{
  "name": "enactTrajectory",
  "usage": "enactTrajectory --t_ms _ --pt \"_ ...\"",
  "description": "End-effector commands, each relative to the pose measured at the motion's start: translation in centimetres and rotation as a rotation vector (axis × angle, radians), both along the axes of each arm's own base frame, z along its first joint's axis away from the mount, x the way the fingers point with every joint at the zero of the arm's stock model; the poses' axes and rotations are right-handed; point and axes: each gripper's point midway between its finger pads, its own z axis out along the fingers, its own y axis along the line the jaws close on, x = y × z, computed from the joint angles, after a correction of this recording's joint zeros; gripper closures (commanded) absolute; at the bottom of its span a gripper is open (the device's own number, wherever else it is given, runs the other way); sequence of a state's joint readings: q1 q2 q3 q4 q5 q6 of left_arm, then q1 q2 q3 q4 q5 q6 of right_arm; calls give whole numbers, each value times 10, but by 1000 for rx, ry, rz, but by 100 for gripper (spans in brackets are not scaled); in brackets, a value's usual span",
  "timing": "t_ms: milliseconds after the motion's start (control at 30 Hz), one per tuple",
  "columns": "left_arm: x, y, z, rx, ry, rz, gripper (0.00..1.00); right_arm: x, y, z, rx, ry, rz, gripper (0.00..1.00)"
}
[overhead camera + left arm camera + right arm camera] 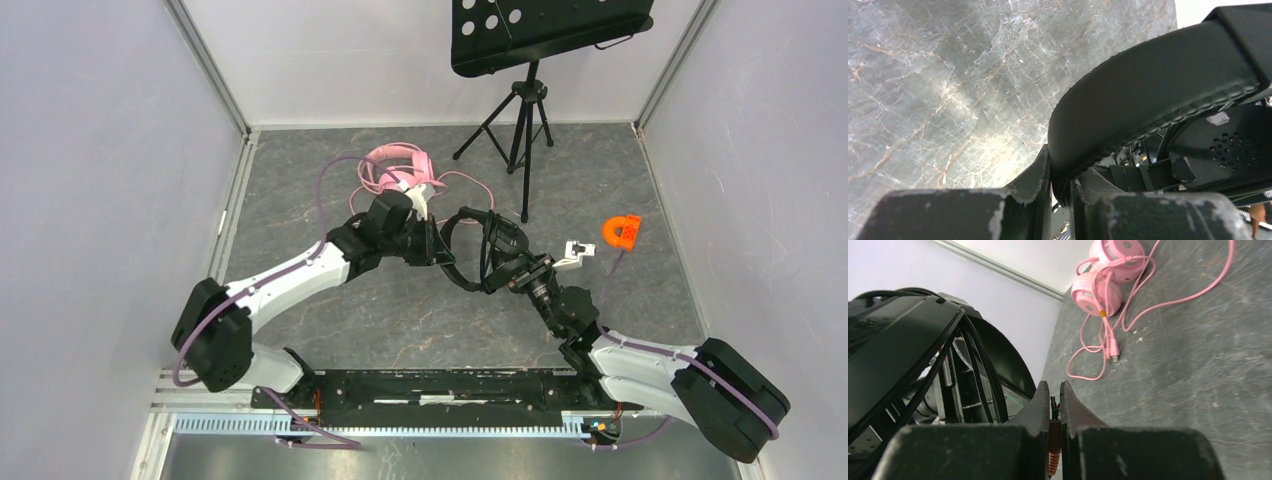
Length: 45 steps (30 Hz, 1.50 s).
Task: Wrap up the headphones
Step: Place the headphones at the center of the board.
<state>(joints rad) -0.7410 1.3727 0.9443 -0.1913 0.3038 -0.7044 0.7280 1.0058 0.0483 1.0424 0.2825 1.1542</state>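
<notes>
Starting with the grey stone-patterned table (400,320): both arms reach in from the near edge and meet near its middle. A black music stand (528,100) stands on its tripod at the far side, right of centre. You have the black headphones (462,225) held off the surface between the two wrists. The left gripper (1060,172) is clamped on the padded headband, which runs up and to the right out of its jaws in the left wrist view. The right gripper (1052,390) sits just beside the black earcup; its jaws are drawn together to a narrow slit with something thin and dark in it, and you cannot tell what that is. Thin black cable strands cross the earcup frame in the right wrist view. The pink headphones (395,165) lie on the table beyond the left wrist, cups together, untouched. Their pink cable (1168,302) sprawls loose around them in open loops. A small orange piece (622,232) lies to the right, well apart from both headsets.
</notes>
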Motion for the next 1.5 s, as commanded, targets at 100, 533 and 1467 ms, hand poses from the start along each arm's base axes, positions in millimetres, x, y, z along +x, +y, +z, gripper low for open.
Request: enactTrajectory --t_ms 100,533,1467 --pt "-10 -5 -42 155 63 -223 98 -1 -38 -25 -143 -94 -107 100" --pt "12 -19 -96 119 229 -36 98 3 -49 -51 -111 -41 -78 99" --pt "19 2 -149 244 294 185 95 12 -77 -98 -199 115 -166 65"
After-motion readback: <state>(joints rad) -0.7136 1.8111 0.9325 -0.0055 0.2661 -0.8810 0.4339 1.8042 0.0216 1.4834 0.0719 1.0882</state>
